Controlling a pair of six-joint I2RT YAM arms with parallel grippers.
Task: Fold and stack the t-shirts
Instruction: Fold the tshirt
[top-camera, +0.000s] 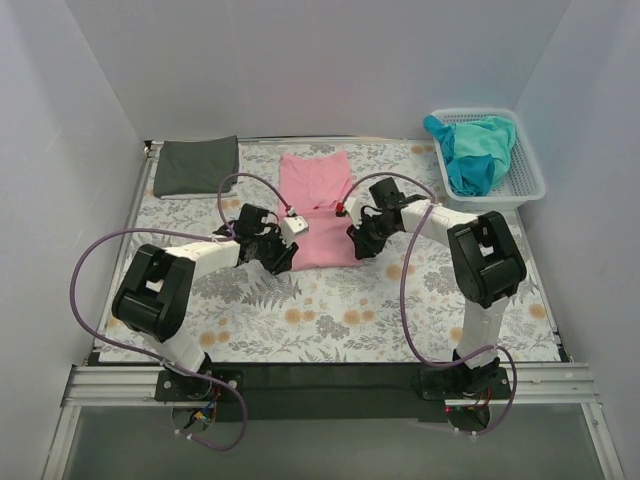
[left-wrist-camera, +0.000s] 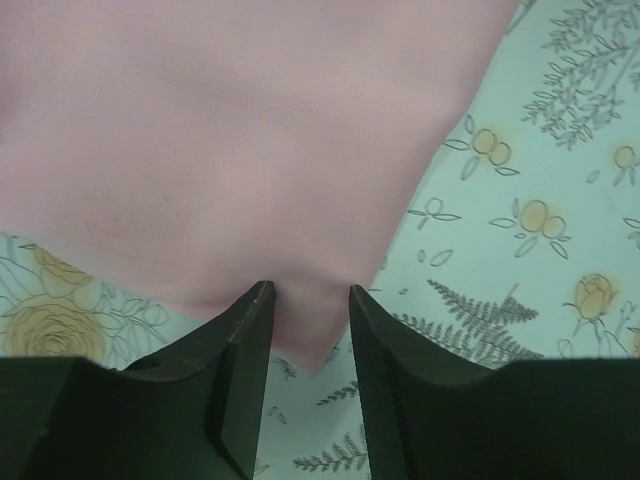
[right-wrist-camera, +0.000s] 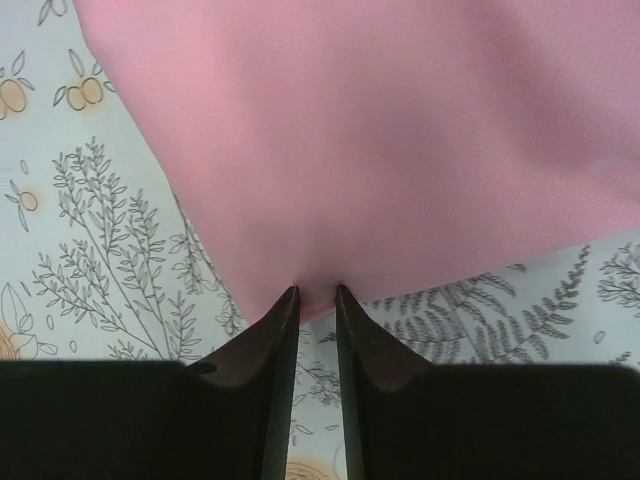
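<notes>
The light pink t-shirt (top-camera: 315, 195) lies partly folded on the floral tablecloth at the table's middle. My left gripper (top-camera: 280, 253) is at its near left corner. In the left wrist view the narrowly spaced jaws (left-wrist-camera: 310, 290) have the pink corner (left-wrist-camera: 250, 130) between them, not yet held. My right gripper (top-camera: 360, 240) is at the near right corner, its jaws (right-wrist-camera: 316, 290) pinched on the puckered pink edge (right-wrist-camera: 380, 130). The dark charcoal t-shirt (top-camera: 197, 165) lies folded at the back left. The teal t-shirt (top-camera: 475, 150) is bunched in the basket.
The white mesh basket (top-camera: 535, 185) stands at the back right corner. The floral tablecloth (top-camera: 330, 310) covers the table. Purple cables loop from both arms. White walls close in the back and sides.
</notes>
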